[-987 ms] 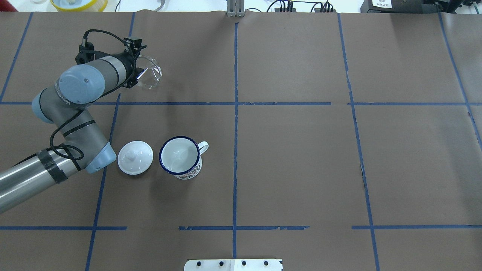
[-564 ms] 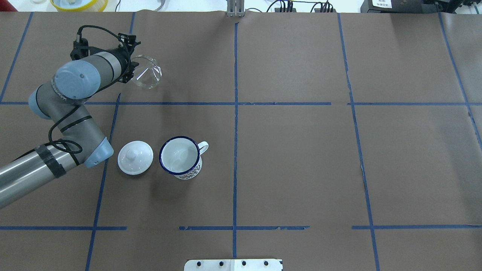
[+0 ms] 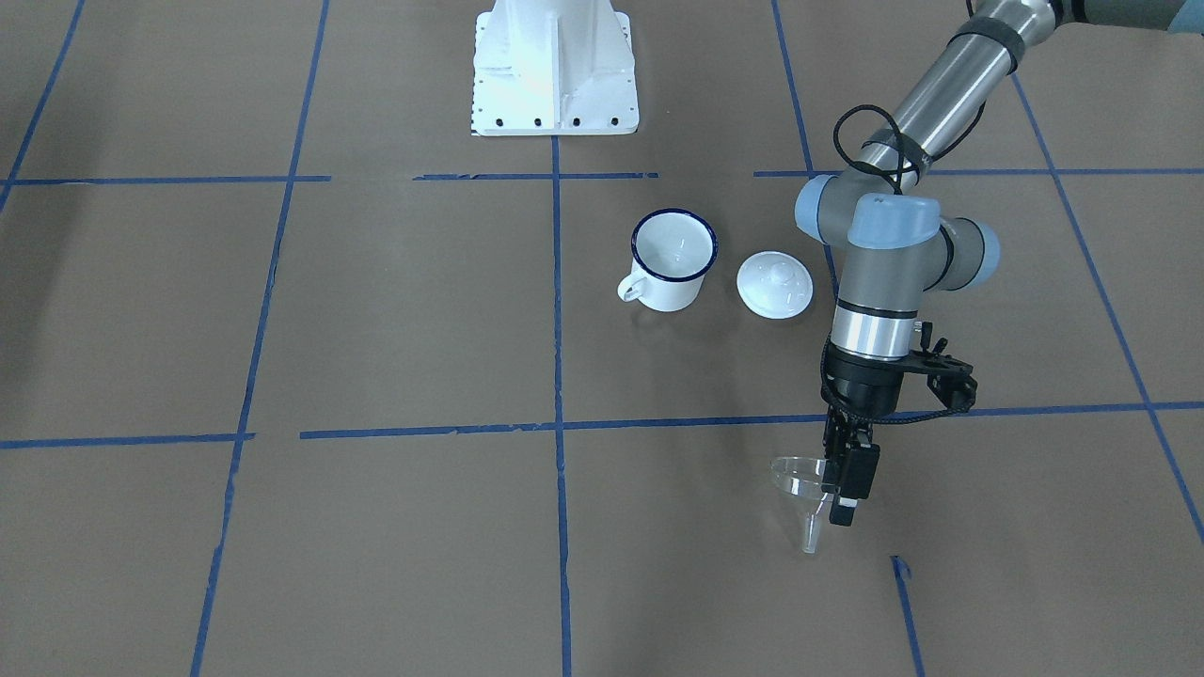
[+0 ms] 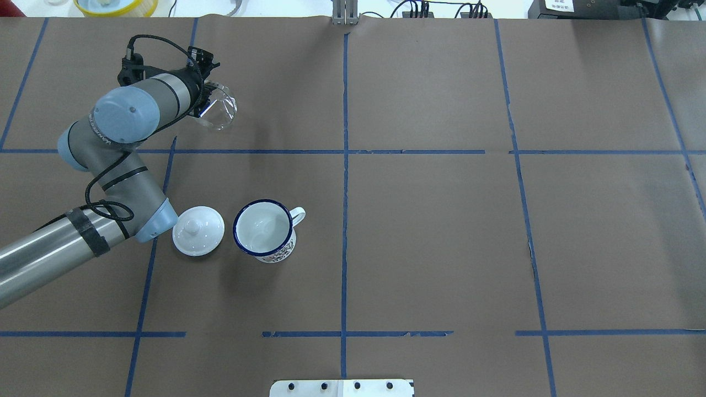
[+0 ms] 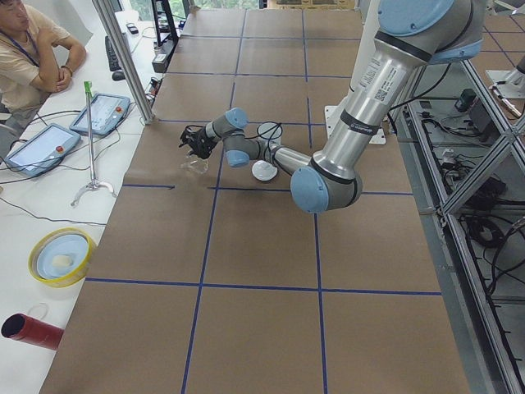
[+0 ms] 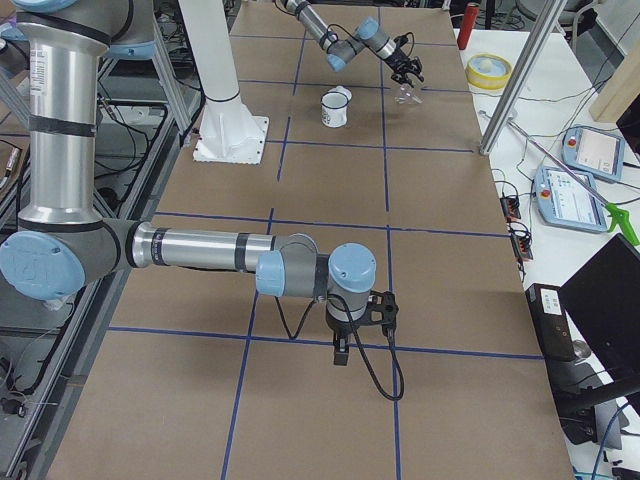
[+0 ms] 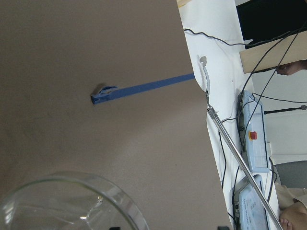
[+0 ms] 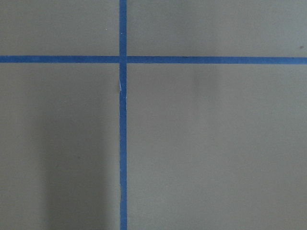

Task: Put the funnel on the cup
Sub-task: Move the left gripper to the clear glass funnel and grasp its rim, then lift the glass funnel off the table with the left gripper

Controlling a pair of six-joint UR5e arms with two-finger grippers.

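The clear funnel (image 4: 219,107) lies on its side at the far left of the table, and in the front view (image 3: 801,489) its thin spout points toward the table's far edge. My left gripper (image 3: 840,481) is closing on the funnel's rim, and it also shows in the overhead view (image 4: 202,103). The funnel's rim fills the bottom of the left wrist view (image 7: 72,201). The white cup with a dark blue rim (image 4: 263,229) stands upright and empty, well nearer the robot than the funnel. My right gripper (image 6: 342,350) shows only in the exterior right view, open and empty.
A round white knobbed lid (image 4: 198,230) lies just left of the cup, close to my left arm's elbow (image 4: 151,223). Blue tape lines cross the brown paper. The white robot base (image 3: 553,66) is behind the cup. An operator (image 5: 29,49) sits past the table's far edge.
My left wrist swung a little to the left and has come back to the right, close against the funnel. The funnel has stayed at nearly the same spot. The cup and lid have not moved.
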